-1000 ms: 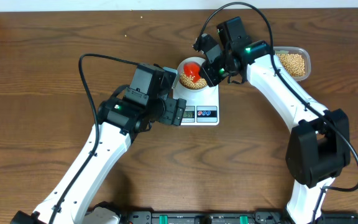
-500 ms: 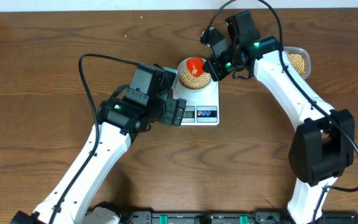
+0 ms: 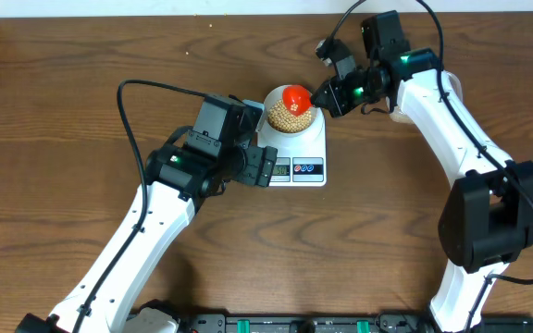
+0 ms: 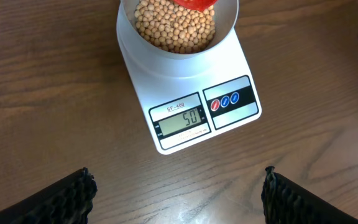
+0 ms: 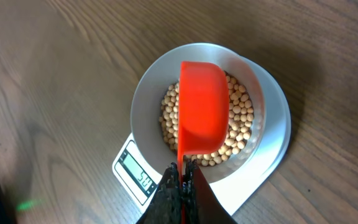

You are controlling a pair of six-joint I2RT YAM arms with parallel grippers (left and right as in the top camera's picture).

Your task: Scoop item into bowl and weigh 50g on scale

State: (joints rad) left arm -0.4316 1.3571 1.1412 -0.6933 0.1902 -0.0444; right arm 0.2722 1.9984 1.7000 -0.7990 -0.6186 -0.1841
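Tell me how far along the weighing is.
Done: the bowl sits on the scale, filled with beans, and the display reads 50. In hand: right gripper shut on the red scoop, overturned above the bowl. The left gripper is open and empty. Left: probably just withdrawing the scoop.

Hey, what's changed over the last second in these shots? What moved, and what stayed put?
The right tool, shut on the red scoop, drew back away from the robot and to its right. That carried the scoop from the middle of the bowl to its far rim. Nothing was taken or let go. The open left tool, the scale, the bowl and the beans stayed put.
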